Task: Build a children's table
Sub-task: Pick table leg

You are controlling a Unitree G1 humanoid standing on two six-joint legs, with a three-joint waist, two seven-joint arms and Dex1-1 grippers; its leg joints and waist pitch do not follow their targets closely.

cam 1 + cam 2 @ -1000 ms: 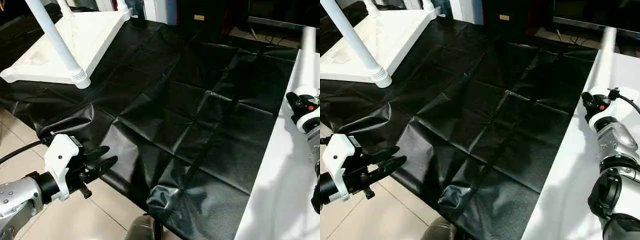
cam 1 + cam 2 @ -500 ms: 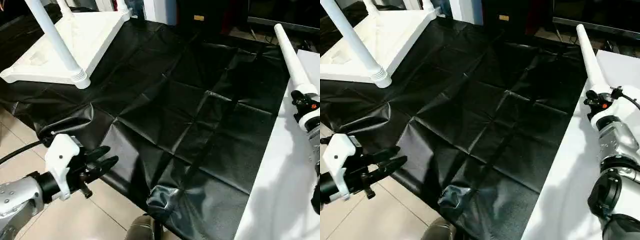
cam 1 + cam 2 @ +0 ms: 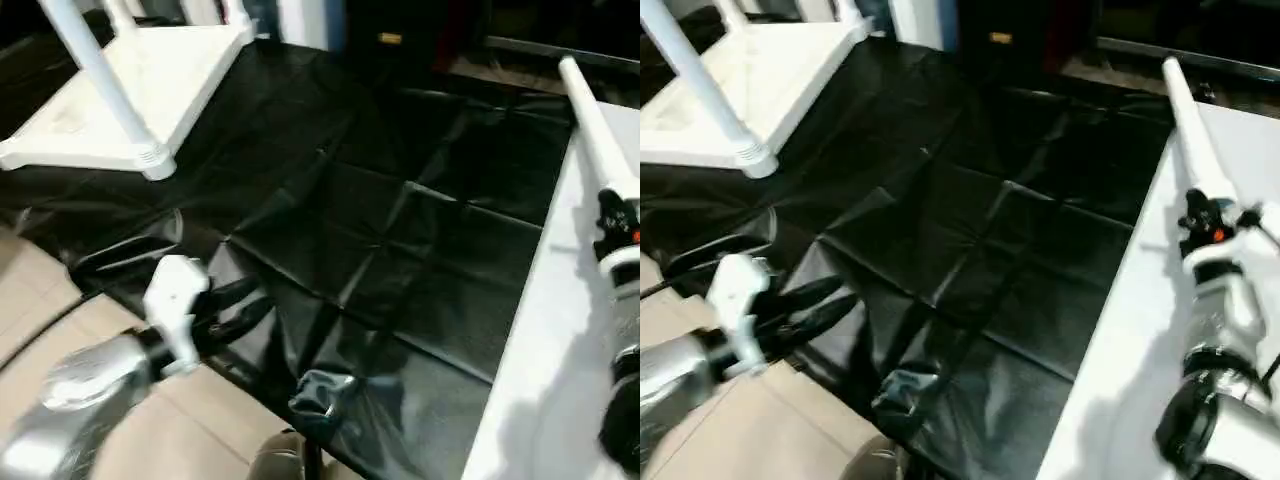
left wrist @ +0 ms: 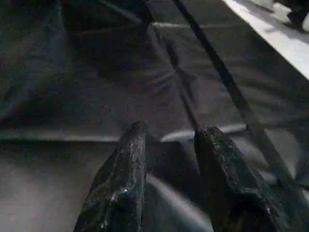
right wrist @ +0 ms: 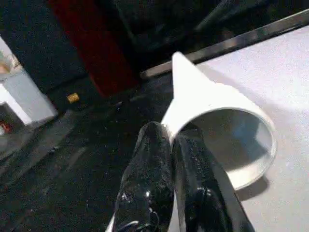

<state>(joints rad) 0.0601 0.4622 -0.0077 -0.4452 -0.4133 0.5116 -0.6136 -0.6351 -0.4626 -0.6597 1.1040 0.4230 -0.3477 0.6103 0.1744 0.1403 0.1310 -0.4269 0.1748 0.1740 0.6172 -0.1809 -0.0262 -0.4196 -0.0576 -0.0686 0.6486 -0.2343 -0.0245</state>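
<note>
I am looking down over a table draped in a creased black sheet (image 3: 400, 230). At its far left corner the white table top (image 3: 160, 80) lies upside down, ribbed underside up, with legs already standing in its corner sockets; the nearest fitted leg (image 3: 95, 70) rises from the socket closest to me. I judge it lies inverted so that legs can be pushed straight down into those sockets.

Across the sheet from the top, on a flat white board (image 3: 1120, 350) along the sheet's right edge, my right gripper (image 5: 171, 140) is clamped on the wide open end of a loose leg (image 3: 595, 130), one finger inside the rim and one outside (a pinch on the thin wall, probably the easiest hold on so broad a tube). The leg's narrow tip points away from me.

My left gripper (image 3: 235, 310) hangs at the sheet's near left edge, fingers (image 4: 123, 174) apart and empty, likely waiting to steady the top or take the leg.

The head views give the overall layout but not the grip; the right wrist view reveals the hollow mouth and the rim pinch, while the left wrist view confirms nothing lies between the fingers
</note>
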